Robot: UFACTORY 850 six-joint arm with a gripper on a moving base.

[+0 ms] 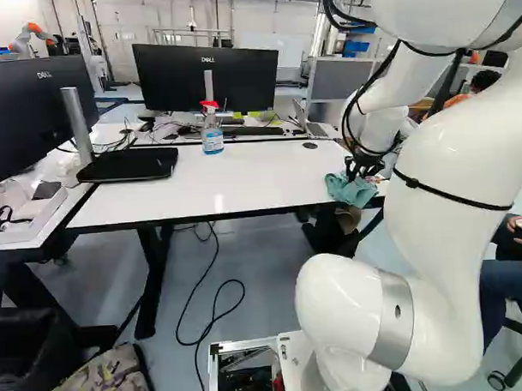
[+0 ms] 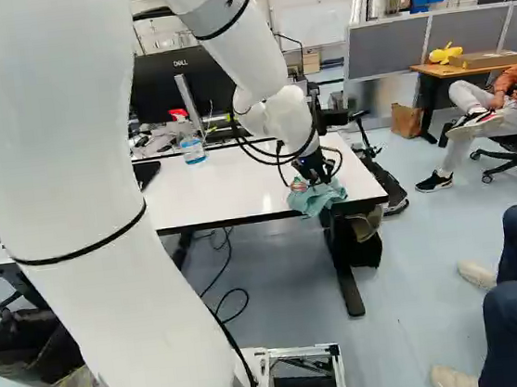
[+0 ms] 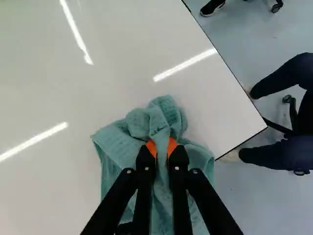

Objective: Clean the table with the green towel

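Under the fingers [image 2: 315,168]; green towel [image 3: 115,147], partly hidden

gripper [image 3: 162,148] pinching green towel [image 3: 116,142] between orange pads [image 3: 151,147], towel on white table [image 3: 73,98], table corner [image 3: 258,126] at gripper's 3 o'clock

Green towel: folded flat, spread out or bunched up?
Bunched up: the green towel is gathered in creases, pinched between the fingers of the claw, its outer part lying rumpled on the white table.

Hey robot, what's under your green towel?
Part of the white table: its top shows right up to the folds of the green towel. The cloth covers the spot beneath, so I can't tell whether any mess is there.
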